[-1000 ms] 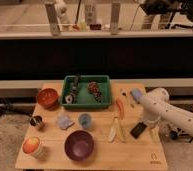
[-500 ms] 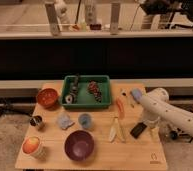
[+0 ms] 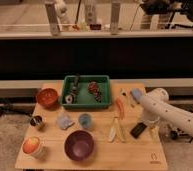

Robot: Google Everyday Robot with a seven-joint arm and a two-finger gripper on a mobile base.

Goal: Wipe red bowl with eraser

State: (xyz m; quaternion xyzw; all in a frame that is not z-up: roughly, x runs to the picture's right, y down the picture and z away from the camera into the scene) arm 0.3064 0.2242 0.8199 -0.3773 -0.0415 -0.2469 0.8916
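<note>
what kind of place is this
Probably a robot test area: a light wooden table staged with a rectangular green plastic tray and a small round red bowl; the robot's gripper hangs beside a flat black eraser.

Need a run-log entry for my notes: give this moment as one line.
phase: pre-grasp | gripper: open, just right of eraser | eraser: lying flat, not held | red bowl: far left, untouched

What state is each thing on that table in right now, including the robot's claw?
red bowl, upright, looks empty
eraser, lying flat on the table, not held
gripper, open, low just right of the eraser, holding nothing
purple bowl, upright, empty
green tray, holding several small items
blue cup, upright
</note>
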